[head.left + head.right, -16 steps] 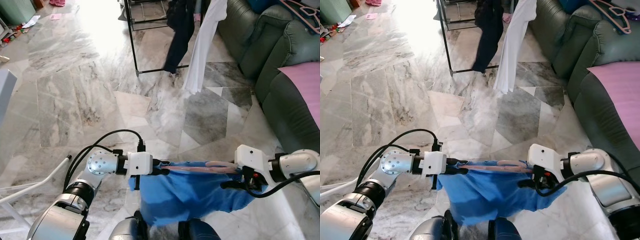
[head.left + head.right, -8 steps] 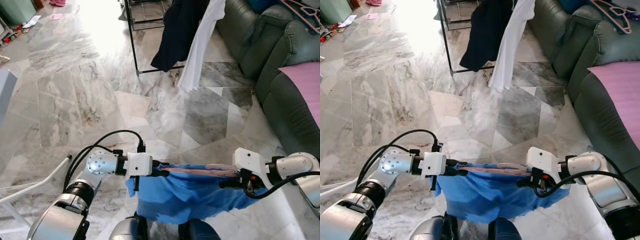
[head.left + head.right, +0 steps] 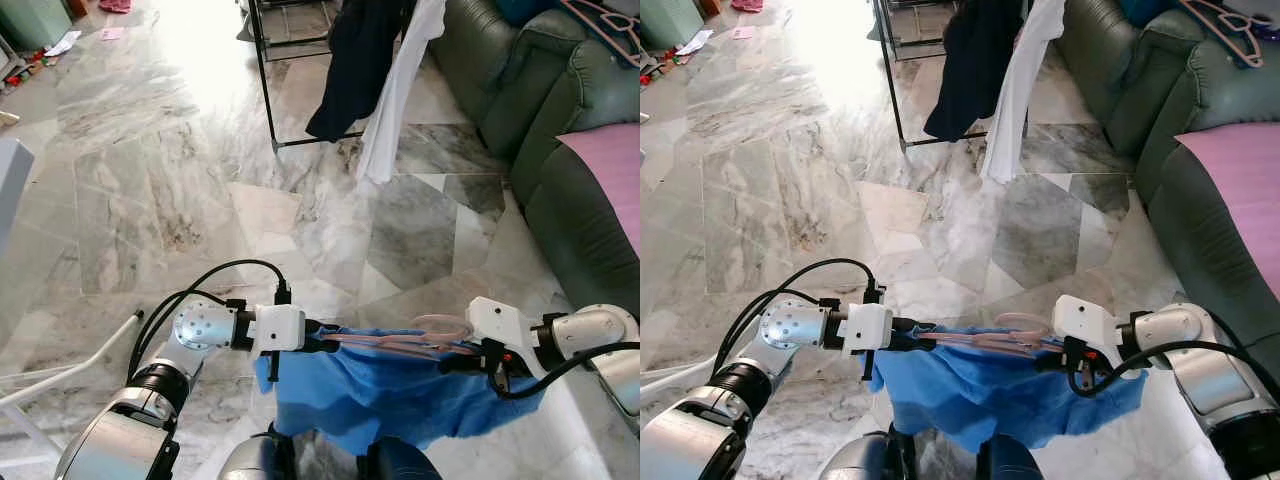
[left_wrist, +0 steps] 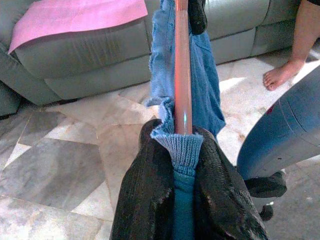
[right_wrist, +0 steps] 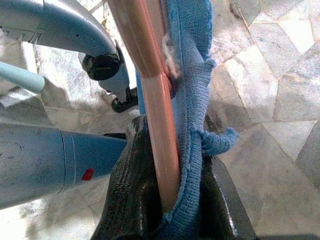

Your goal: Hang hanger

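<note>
Holding one pink hanger (image 3: 395,344) draped with one blue garment (image 3: 390,395) low in front of the robot: left gripper (image 3: 322,341) clamped on its left end, right gripper (image 3: 447,364) clamped on its right end. Far off, a black rack (image 3: 265,75) carries two garments, one dark (image 3: 357,60), one white (image 3: 395,95). No writing is legible.

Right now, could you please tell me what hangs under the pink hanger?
A blue garment hangs under the hanger; it hides the floor below and part of the hanger.
</note>
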Available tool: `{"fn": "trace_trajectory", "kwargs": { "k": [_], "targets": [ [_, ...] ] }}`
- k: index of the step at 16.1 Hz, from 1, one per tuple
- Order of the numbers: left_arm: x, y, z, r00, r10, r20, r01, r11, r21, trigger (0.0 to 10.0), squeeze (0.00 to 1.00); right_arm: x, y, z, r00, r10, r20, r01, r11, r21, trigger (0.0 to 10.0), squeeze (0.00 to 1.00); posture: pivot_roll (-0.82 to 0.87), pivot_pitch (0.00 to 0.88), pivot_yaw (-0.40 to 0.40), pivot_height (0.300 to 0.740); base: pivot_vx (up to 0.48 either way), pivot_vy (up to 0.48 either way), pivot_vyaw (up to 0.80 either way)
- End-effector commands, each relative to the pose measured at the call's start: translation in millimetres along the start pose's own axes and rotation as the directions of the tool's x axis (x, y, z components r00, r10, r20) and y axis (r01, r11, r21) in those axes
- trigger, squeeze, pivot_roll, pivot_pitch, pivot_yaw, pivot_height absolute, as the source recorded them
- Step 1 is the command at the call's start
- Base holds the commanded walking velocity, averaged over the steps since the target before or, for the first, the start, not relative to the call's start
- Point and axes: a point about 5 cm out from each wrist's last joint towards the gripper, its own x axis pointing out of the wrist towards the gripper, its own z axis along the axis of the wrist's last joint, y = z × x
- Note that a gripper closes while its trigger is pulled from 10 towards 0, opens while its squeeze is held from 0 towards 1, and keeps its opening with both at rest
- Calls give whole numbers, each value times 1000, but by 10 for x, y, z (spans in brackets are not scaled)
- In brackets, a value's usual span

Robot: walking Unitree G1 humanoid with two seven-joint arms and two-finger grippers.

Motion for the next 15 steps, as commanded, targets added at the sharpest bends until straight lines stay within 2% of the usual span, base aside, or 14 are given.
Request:
{"fn": "trace_trajectory", "kwargs": {
  "k": [1, 4, 5, 6, 12, 15],
  "targets": [
    [6, -26, 1, 1000, -6, 10, 6, 1000, 4, 10000, 0, 7, 9, -2, 1000, 17, 8, -17, 1000, 6, 0, 0, -226, 230, 70, 740, 0, 0, 0],
    [13, -41, -16, 1000, -6, 9, 6, 1000, -18, 10000, 0, 22, 16, -1, 1000, 11, 17, -12, 1000, 13, 0, 0, -231, 233, 70, 740, 0, 0, 0],
    [16, -26, -19, 999, 29, 15, -29, 999, -32, 10000, 141, 34, 30, -9, 1000, 10, 20, -11, 1000, 16, 0, 0, -233, 230, 70, 740, 0, 0, 0],
    [26, -27, -24, 998, 61, 17, -60, 998, -35, 10000, 1000, 44, 43, -15, 1000, 7, 27, -7, 1000, 22, 0, 0, -235, 227, 70, 740, 0, 0, 0],
    [35, -53, -41, 995, 96, -14, -95, 995, 19, 10000, 1000, 78, 45, -31, 999, -7, 36, 6, 999, 33, 0, 0, -239, 221, 67, 740, 0, 0, 0],
    [27, 15, -37, 981, 193, -31, -192, 980, 52, 10000, 1000, 137, 46, -55, 998, -42, 46, 39, 998, 48, 0, 0, -236, 215, 64, 740, 0, 0, 0]
  ]
}}
